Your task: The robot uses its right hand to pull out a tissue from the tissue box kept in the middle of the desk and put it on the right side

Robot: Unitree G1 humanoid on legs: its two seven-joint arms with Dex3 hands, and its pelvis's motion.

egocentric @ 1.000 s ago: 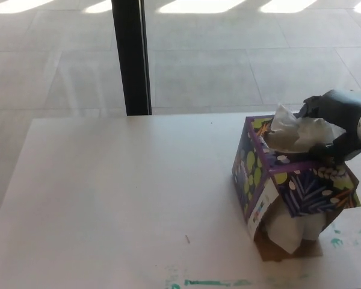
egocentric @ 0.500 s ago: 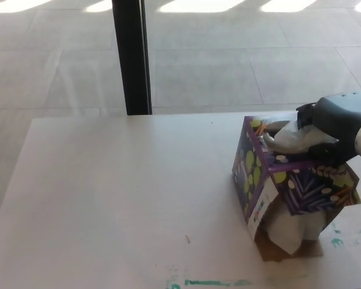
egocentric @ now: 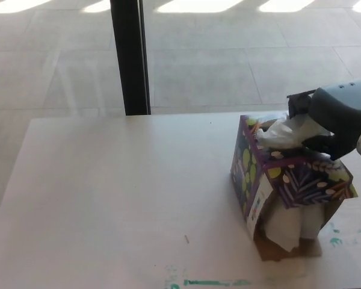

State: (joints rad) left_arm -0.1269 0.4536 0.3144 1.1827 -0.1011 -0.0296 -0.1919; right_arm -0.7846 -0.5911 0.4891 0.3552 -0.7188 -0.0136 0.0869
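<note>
We see the right hand (egocentric: 332, 120) above the box (egocentric: 289, 183), fingers pinching the tissue (egocentric: 286, 132) at the box top. Extraction is under way; withdrawal and placement right of the box remain.

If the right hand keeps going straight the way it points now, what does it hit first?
The right hand points toward picture left over the tissue box. First in line is the tissue at the box's top opening, which it seems to touch already; depth is unclear.

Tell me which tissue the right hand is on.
The tissue on top of the box, under the right hand; the other tissue hangs from the box's torn lower front.
</note>
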